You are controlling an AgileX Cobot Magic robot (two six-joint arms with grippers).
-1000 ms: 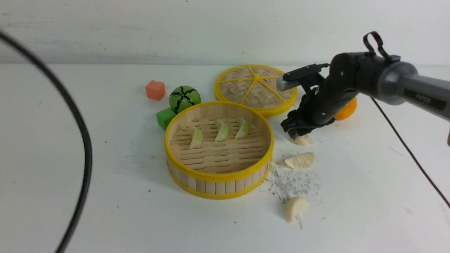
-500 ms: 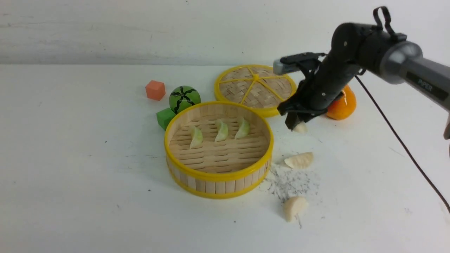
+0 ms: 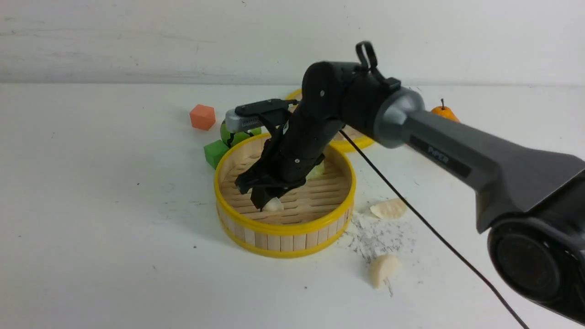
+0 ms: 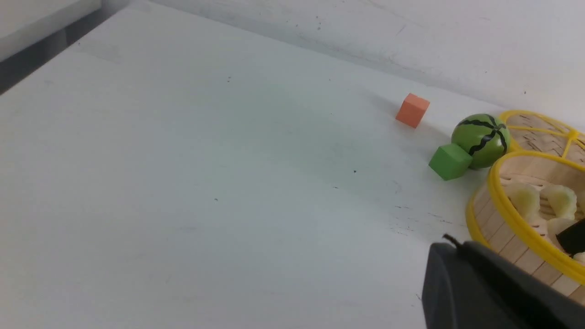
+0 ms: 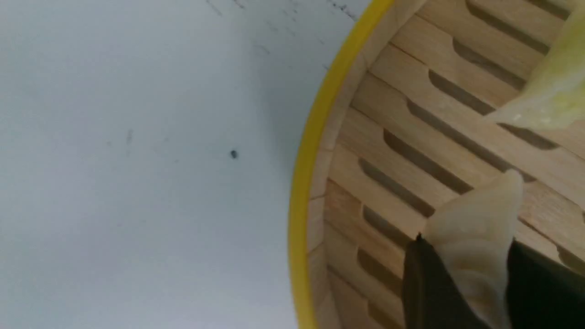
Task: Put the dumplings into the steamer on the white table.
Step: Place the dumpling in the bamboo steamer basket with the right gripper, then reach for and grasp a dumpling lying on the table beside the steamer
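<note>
Right pincer (image 3: pixel 267 203) holds 1 cream dumpling (image 3: pixel 274 205) — low inside steamer (image 3: pixel 283 228).

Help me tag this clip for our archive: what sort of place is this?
Probably a robotics test bench, not a kitchen: scuffed white table, toy watermelon, and the right gripper holding a cream dumpling over the steamer.

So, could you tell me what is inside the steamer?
Green dumplings lie on its slats; the right gripper, holding a cream dumpling, covers most of them from the front.
</note>
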